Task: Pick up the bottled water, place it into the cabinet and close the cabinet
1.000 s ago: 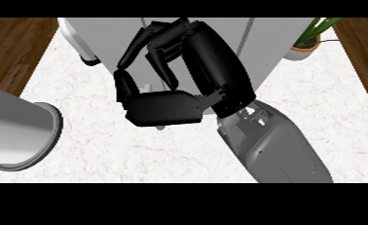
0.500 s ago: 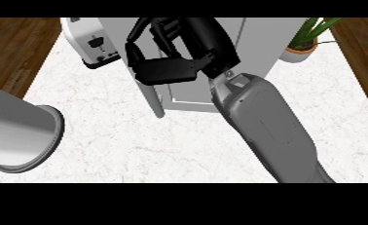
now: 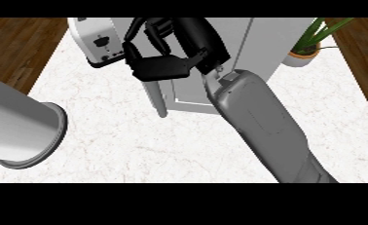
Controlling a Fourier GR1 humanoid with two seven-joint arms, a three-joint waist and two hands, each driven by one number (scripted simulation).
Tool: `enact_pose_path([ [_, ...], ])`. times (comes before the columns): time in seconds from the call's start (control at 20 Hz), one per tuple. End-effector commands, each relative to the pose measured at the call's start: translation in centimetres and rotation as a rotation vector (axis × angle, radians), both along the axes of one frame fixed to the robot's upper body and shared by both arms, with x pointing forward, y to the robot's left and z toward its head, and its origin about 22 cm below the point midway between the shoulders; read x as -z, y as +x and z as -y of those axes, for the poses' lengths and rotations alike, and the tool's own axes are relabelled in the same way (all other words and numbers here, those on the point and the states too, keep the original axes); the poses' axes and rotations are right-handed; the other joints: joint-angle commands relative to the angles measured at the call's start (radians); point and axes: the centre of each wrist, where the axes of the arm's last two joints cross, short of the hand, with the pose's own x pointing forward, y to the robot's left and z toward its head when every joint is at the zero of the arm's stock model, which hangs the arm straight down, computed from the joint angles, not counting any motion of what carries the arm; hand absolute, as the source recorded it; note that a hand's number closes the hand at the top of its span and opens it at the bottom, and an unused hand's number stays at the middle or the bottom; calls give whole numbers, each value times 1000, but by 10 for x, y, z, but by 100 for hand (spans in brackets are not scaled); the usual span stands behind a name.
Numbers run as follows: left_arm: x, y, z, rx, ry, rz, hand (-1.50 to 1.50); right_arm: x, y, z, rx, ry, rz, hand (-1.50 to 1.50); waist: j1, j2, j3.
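A white cabinet [image 3: 237,48] is seen at the far side of the marble tabletop [image 3: 122,136], its door [image 3: 159,97] shut, facing the viewer. What the cabinet holds cannot be made out; the interior is hidden. The bottled water cannot be located and may be hidden behind the hand. The right robot hand [image 3: 169,53] is held in front of the cabinet's door, fingers curled; whether anything is gripped cannot be told. A toaster [image 3: 97,41] is noted at left, a potted plant [image 3: 305,48] at right. A grey metal cylinder is seen at the left edge.
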Motion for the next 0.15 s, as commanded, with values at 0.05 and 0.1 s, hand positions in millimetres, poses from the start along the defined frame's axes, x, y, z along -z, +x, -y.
enact_pose_path([
  [0.05,-1,6,6,15,4,5,150,21,40,25,202,-46,-143,150,-3,64,5],
  [0.1,5,8,5,22,-1,-13,150,11,41,25,195,-43,-140,150,-10,64,4],
])
